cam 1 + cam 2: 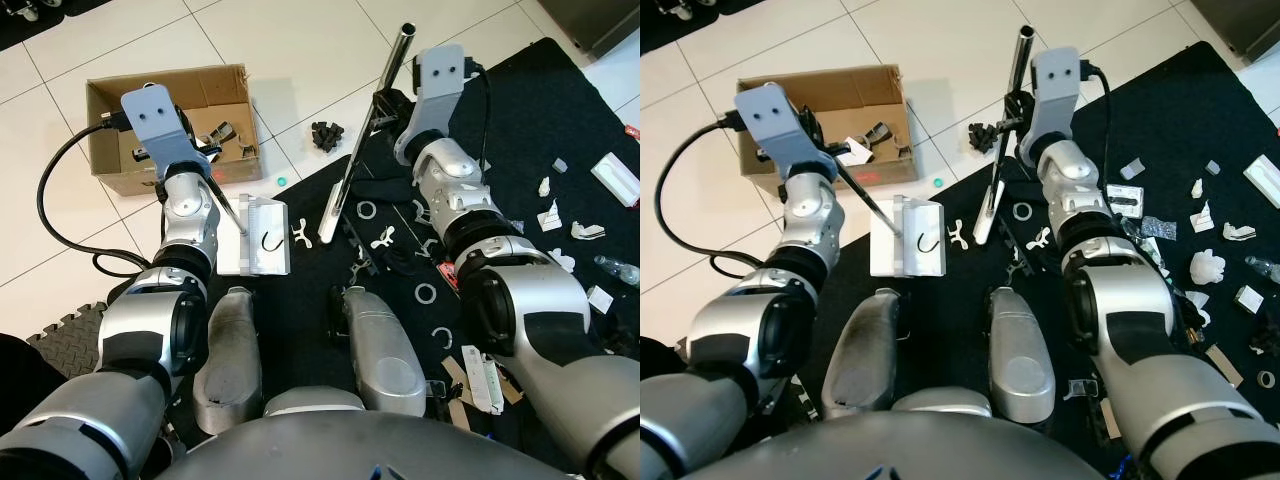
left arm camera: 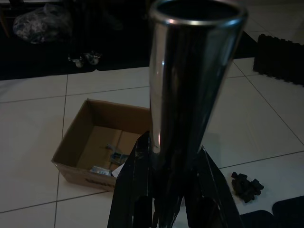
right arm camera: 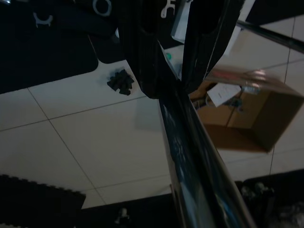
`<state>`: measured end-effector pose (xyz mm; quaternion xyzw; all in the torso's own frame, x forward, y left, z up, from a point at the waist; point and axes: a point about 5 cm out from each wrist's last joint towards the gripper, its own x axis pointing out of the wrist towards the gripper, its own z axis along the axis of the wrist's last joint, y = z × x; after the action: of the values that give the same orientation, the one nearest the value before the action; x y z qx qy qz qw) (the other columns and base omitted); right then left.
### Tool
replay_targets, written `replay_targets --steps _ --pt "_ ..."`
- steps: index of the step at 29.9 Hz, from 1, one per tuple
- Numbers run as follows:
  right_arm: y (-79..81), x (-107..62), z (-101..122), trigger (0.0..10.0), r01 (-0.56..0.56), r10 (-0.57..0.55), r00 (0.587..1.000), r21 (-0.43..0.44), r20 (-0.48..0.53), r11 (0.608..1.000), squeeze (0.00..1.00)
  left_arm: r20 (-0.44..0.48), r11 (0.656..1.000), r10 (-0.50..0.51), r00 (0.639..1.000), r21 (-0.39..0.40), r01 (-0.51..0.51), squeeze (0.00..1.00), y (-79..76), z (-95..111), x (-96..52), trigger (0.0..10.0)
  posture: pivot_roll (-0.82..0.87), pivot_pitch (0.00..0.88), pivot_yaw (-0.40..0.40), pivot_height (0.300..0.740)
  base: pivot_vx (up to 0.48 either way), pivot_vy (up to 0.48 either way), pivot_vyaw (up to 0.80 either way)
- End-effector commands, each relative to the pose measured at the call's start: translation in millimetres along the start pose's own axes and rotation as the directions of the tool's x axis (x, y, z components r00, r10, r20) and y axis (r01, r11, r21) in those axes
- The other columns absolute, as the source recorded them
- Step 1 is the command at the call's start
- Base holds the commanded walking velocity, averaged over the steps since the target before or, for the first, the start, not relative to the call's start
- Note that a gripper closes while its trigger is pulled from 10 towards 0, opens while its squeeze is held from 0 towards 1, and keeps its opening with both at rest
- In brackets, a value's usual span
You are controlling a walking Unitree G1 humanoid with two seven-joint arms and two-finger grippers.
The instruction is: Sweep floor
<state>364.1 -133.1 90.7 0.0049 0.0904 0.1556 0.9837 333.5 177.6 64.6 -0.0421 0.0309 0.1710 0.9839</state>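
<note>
Right gripper (image 1: 1014, 105) clasps the upright metal broom pole (image 1: 1006, 140) while the left gripper (image 1: 212, 182) apparently grips the white plastic dustpan's (image 1: 258, 236) thin handle; next, sweep white scraps (image 1: 366, 211) across the black mat (image 1: 540, 110) into it.

Broom handle (image 1: 375, 110): polished metal tube, mirror-glossy. Dustpan (image 1: 262, 236): smooth white plastic. Box (image 1: 105, 135): matt brown cardboard. Floor tiles (image 1: 300, 50): glazed, sheen noted. Mat (image 1: 560, 110): matt black foam, finely textured. Arm shells (image 1: 455, 185): satin silver finish

White tiled floor (image 1: 300, 40), cardboard box (image 1: 110, 165), black mat (image 1: 540, 110) (littered with white scraps)
</note>
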Motion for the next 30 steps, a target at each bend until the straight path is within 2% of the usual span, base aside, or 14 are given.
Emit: replay_targets --steps 1,6,10,13,16,18,19,20,21,22,26,27,28,30 --pt "-3.6 -0.7 -2.3 10.0 0.010 -0.010 1.000 -0.009 -0.028 1.000 0.00 -0.100 0.999 0.037 0.994 0.018 -0.035 0.00 10.3 -20.3 -7.7 10.0 -0.05 0.149 -0.033 0.740 0.000 0.000 0.00" --pt "-5.2 -3.0 -10.0 10.0 0.011 -0.013 0.997 -0.018 -0.074 1.000 0.00 -0.102 0.999 0.035 0.994 0.019 -0.033 0.00 9.3 -21.2 -8.5 10.0 -0.05 0.150 -0.034 0.740 0.000 0.000 0.00" --pt "2.5 -1.2 -10.8 10.0 -0.017 0.016 0.997 -0.011 -0.072 1.000 0.00 -0.103 0.999 0.031 0.994 0.022 -0.029 0.00 8.9 -22.3 -9.4 10.0 -0.05 0.152 -0.034 0.740 0.000 0.000 0.00" --pt "23.8 2.9 -14.8 10.0 -0.090 0.090 0.992 0.008 -0.088 0.996 0.00 -0.106 0.999 0.028 0.994 0.024 -0.025 0.00 7.9 -23.5 -10.3 10.0 -0.05 0.152 -0.034 0.740 0.000 0.000 0.00" --pt "33.0 4.0 -17.3 10.0 -0.114 0.115 0.989 0.018 -0.094 0.993 0.00 -0.106 0.999 0.027 0.994 0.024 -0.024 0.00 7.5 -23.4 -10.2 10.0 -0.04 0.152 -0.036 0.740 0.000 0.000 0.00" --pt "47.6 6.5 -16.9 10.0 -0.155 0.157 0.984 0.025 -0.082 0.988 0.00 -0.107 0.999 0.026 0.994 0.024 -0.024 0.00 7.3 -23.2 -10.1 10.0 -0.04 0.152 -0.038 0.740 0.000 0.000 0.00" --pt "47.6 6.5 -16.9 10.0 -0.155 0.157 0.984 0.025 -0.082 0.988 0.00 -0.107 0.999 0.026 0.994 0.024 -0.024 0.00 7.3 -23.2 -10.1 10.0 -0.04 0.152 -0.038 0.740 0.000 0.000 0.00" --pt "60.2 9.6 -12.4 10.0 -0.196 0.197 0.979 0.026 -0.060 0.980 0.00 -0.107 0.999 0.027 0.994 0.026 -0.025 0.00 7.4 -23.1 -9.9 10.0 -0.04 0.152 -0.038 0.740 0.000 0.000 0.00" --pt "60.2 9.6 -12.4 10.0 -0.196 0.197 0.979 0.026 -0.060 0.980 0.00 -0.107 0.999 0.027 0.994 0.026 -0.025 0.00 7.4 -23.1 -9.9 10.0 -0.04 0.152 -0.038 0.740 0.000 0.000 0.00" --pt "68.5 11.5 -8.7 10.0 -0.228 0.229 0.973 0.026 -0.041 0.973 0.00 -0.108 0.999 0.028 0.994 0.027 -0.025 0.00 7.5 -23.2 -9.9 10.0 -0.04 0.152 -0.038 0.740 0.000 0.000 0.00" --pt "79.6 14.0 -3.7 10.0 -0.270 0.271 0.962 0.034 -0.021 0.962 0.00 -0.108 0.999 0.029 0.994 0.029 -0.026 0.00 7.6 -23.1 -9.8 10.0 -0.04 0.152 -0.039 0.740 0.000 0.000 0.00" --pt "88.0 15.0 -0.3 10.0 -0.315 0.316 0.949 0.059 0.001 0.947 0.00 -0.108 0.999 0.029 0.994 0.029 -0.026 0.00 7.6 -23.1 -9.8 10.0 -0.04 0.151 -0.040 0.740 0.000 0.000 0.00" --pt "88.0 15.0 -0.3 10.0 -0.315 0.316 0.949 0.059 0.001 0.947 0.00 -0.108 0.999 0.029 0.994 0.029 -0.026 0.00 7.6 -23.1 -9.8 10.0 -0.04 0.151 -0.040 0.740 0.000 0.000 0.00" --pt "112.5 15.3 6.8 10.0 -0.461 0.459 0.887 0.117 0.049 0.879 0.00 -0.109 0.999 0.032 0.994 0.031 -0.029 0.00 8.2 -23.3 -9.8 10.0 -0.04 0.150 -0.043 0.740 0.000 0.000 0.00"
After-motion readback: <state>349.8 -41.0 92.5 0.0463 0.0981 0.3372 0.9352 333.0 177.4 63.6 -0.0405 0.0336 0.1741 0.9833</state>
